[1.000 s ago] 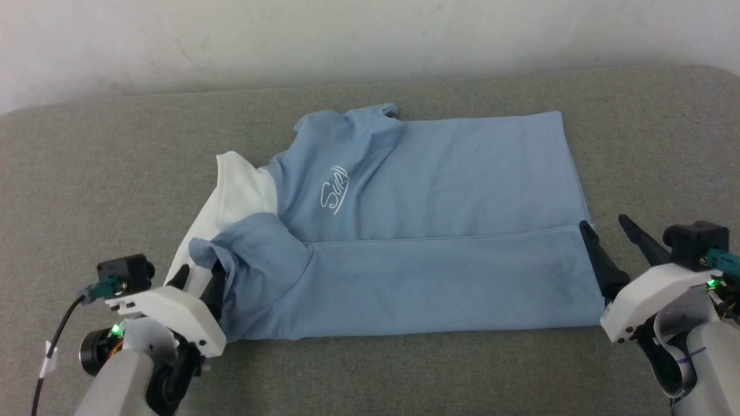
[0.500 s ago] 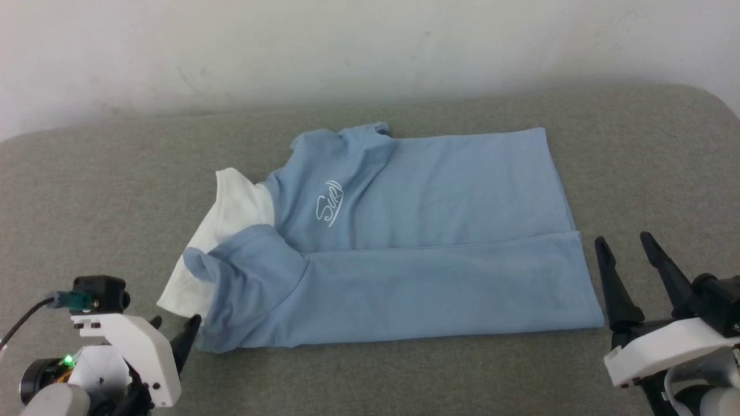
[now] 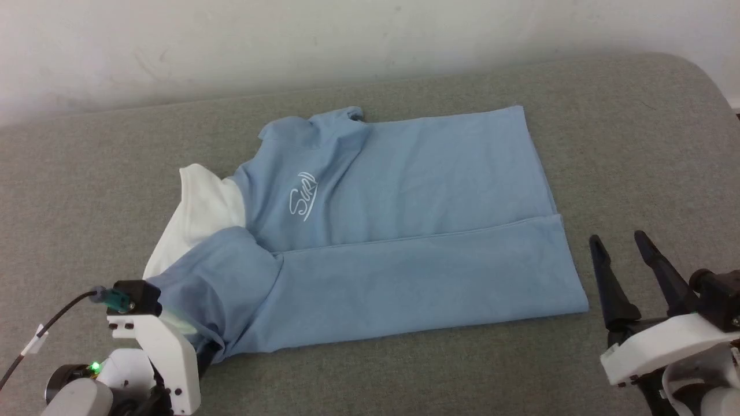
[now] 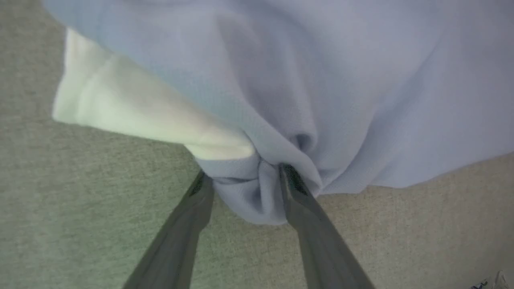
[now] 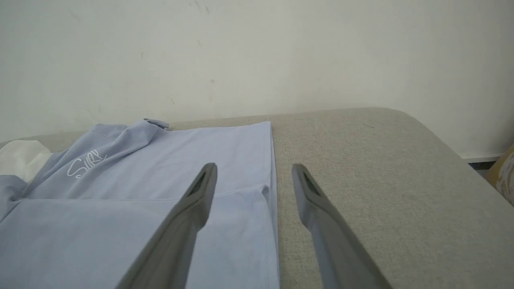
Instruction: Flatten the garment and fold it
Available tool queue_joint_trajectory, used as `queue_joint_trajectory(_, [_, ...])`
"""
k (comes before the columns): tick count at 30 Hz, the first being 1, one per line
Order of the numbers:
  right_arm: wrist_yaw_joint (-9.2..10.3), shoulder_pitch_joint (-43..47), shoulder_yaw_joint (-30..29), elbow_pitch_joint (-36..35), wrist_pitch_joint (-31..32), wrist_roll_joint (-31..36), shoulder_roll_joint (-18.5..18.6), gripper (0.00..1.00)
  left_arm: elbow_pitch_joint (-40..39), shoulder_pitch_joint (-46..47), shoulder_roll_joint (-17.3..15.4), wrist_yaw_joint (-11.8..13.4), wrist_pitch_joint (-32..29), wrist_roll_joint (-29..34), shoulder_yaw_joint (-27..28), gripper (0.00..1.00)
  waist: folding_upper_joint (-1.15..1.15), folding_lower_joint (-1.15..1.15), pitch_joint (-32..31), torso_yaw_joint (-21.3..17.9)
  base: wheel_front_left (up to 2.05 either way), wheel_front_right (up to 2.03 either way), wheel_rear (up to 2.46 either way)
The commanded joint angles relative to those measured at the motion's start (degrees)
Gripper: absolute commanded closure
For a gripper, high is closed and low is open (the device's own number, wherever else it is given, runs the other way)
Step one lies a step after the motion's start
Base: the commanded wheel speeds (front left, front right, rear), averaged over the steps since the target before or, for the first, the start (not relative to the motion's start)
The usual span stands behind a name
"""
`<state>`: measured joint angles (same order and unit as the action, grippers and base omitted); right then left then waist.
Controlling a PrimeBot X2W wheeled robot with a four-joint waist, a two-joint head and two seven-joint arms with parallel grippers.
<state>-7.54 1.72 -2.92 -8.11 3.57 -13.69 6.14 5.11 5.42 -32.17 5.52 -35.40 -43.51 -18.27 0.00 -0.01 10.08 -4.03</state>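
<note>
Both tools are sitting at opposite ends of the shirt (image 3: pixel 404 231). The left tool (image 4: pixel 245 174) is straddling a bunched lobe of blue cloth at the near collar-end corner. Its two dark fingers are touching the fabric on either side, with the jaws standing fairly wide. Whether they are really pinching the cloth I cannot tell. The right tool (image 3: pixel 615 237) is hovering just beside the hem end, spread wide and holding nothing.

The shirt is lying on the grey padded bench (image 3: pixel 636 144) with its long axis running across the robot's front. The white collar part (image 3: pixel 196 214) and the chest logo (image 3: pixel 303 196) are pointing toward the robot's left, and the straight hem toward its right. A long strip along the near edge is lying turned over onto the body, so the folding is looking partly done.

The coming move is hanging on that sideways lie. The collar end is reaching only the left arm and the hem only the right. The near left corner, being rumpled, is probably needing a pull outward along the long axis. The right tool is likely needing to catch the hem first, or the soft cloth may slide along the bench.
</note>
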Motion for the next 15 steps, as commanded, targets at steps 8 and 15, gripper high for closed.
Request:
queue_joint_trajectory(8, [0.05,-1.7,-2.2,4.4,9.6,-2.5,2.5,0.00,3.5,-0.6,3.2,-1.5,-1.5,-2.6,-1.8,1.00,0.00,0.01,1.0,0.4,0.00,0.00,0.00])
queue_joint_trajectory(15, [0.05,-8.3,1.9,15.9,18.8,-7.8,7.2,0.00,3.7,-0.3,3.6,-1.6,-0.6,-4.2,-0.4,1.00,0.00,0.01,1.7,1.8,0.00,0.00,0.00])
